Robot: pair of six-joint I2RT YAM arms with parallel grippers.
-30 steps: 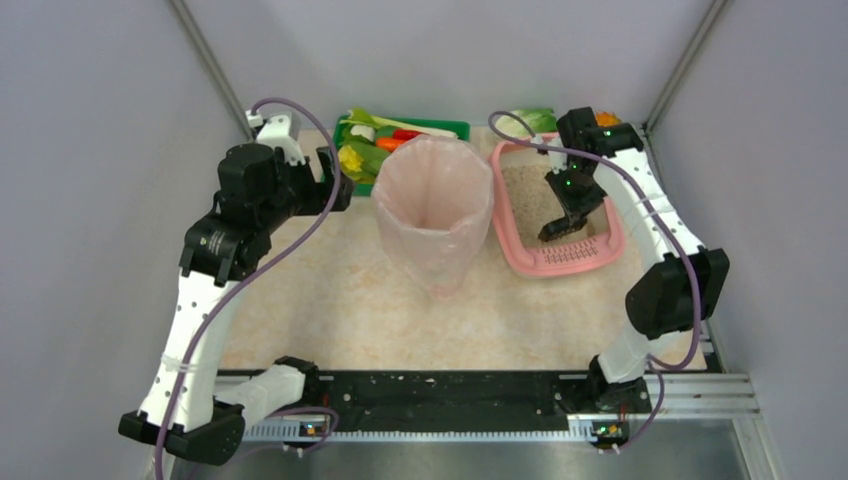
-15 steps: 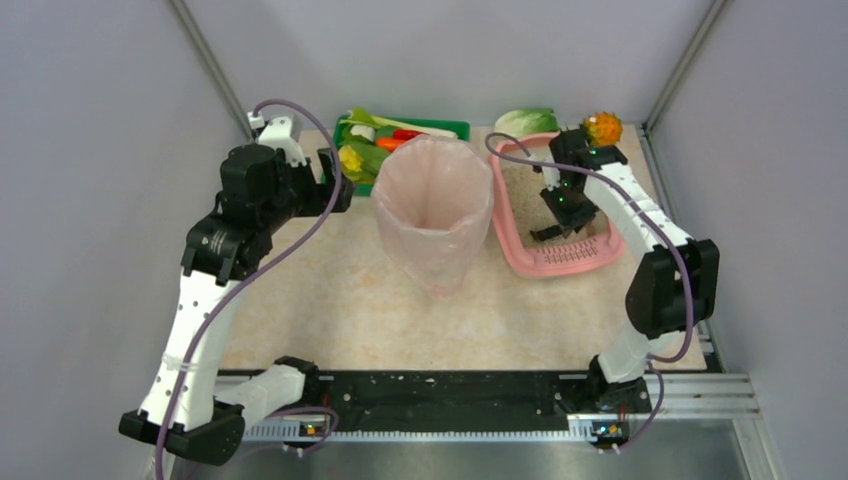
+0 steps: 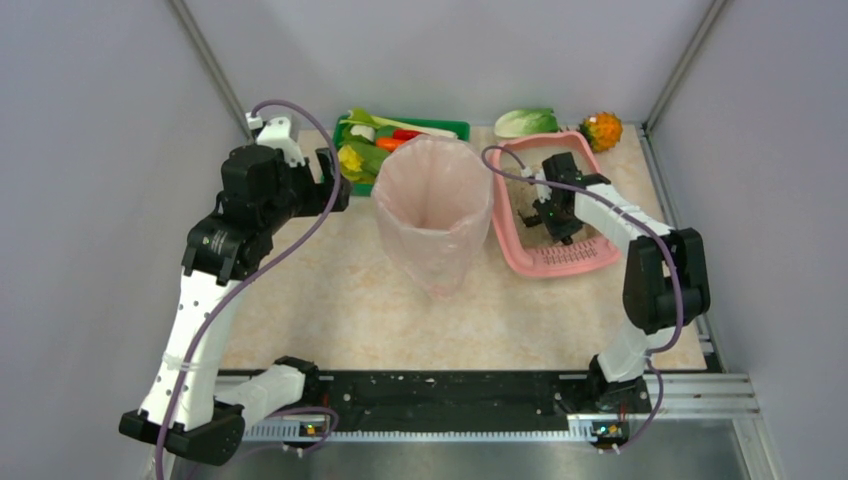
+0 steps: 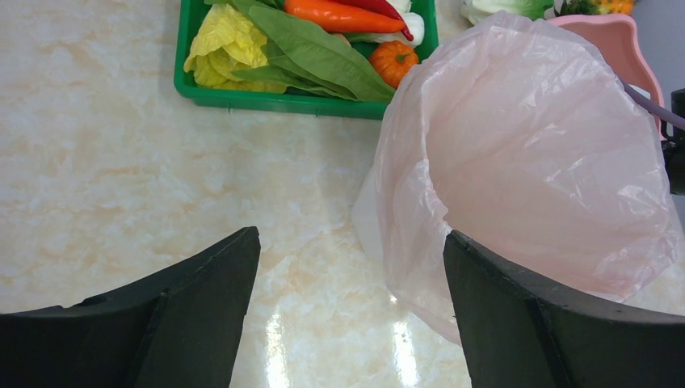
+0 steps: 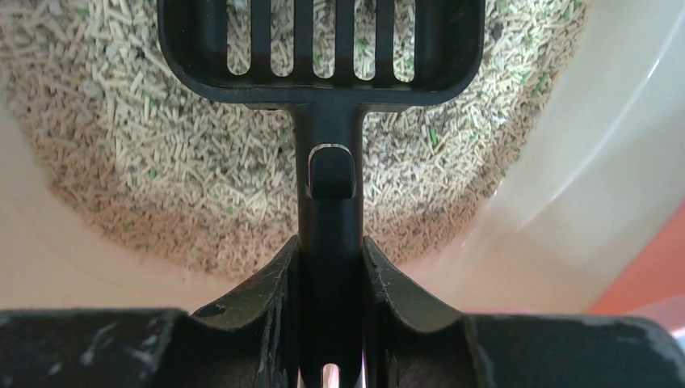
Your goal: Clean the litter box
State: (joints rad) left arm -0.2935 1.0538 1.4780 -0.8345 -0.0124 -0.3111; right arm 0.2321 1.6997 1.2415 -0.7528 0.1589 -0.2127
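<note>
holding: right gripper (image 5: 329,252) is clamped on the handle of a black slotted scoop (image 5: 323,93), one finger on each side of the stem.
idle: left gripper (image 4: 351,238) hangs with its jaws wide and nothing between them, over the table on the far side of the pink bag-lined bin (image 3: 432,200).
where the box is: litter box (image 3: 520,255) sits on the right half of the table, just beside the bin, with the right arm reaching in over it.
box axis: long side runs from the far edge toward the arm bases, slotted grate at the near end, litter (image 5: 161,162) filling the far part.
scoop axis: in line with the wrist, slotted head leading, handle back in the fingers.
key relation: litter lies right ahead of and under the scoop head. from above the scoop seems to point across the box's short side, toward the bin.
scoop load: slots show only litter behind them, so it reads as empty. contact with the litter i can't call from here.
nearer arm: right, clearly. the left has the bin between it and the box.
step in hand: looks like lining up a pass through the litter.
next move needs: a low, shallow push, then a lift clear of the box's left wall toward the bin.
</note>
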